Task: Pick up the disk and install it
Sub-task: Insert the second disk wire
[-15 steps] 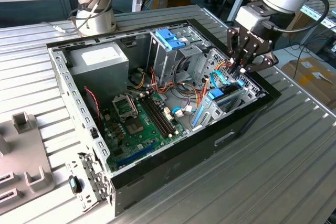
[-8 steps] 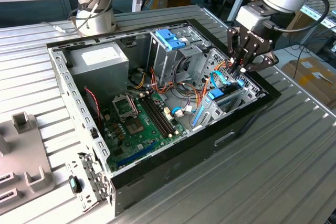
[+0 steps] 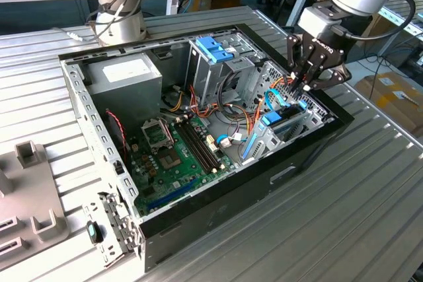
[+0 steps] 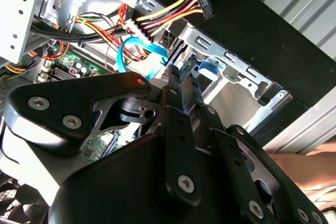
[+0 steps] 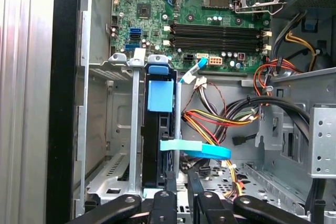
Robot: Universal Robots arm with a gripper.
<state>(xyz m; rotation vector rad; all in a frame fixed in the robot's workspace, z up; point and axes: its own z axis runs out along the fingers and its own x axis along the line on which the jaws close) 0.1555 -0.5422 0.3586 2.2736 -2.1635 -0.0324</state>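
Note:
The disk (image 3: pixel 277 123) stands on edge in the drive bay at the case's front corner, on the exterior view's right. In the first wrist view its light-blue rail (image 5: pixel 160 95) and dark body sit between the bay's metal walls. My gripper (image 3: pixel 305 87) hangs just above the bay, apart from the disk. Its black fingers (image 5: pixel 165 203) lie close together, slightly open, and nothing shows between them. In the second wrist view the gripper (image 4: pixel 179 77) points at the bay beside a light-blue cable (image 4: pixel 142 51).
The open computer case (image 3: pixel 310 150) lies on a ribbed metal table. Inside are a motherboard (image 3: pixel 175 153), a power supply (image 3: pixel 125 74), a metal drive cage with a darker blue bracket (image 3: pixel 215 47), and loose coloured cables (image 5: pixel 215 119). Grey fixtures (image 3: pixel 30 183) lie beside the case.

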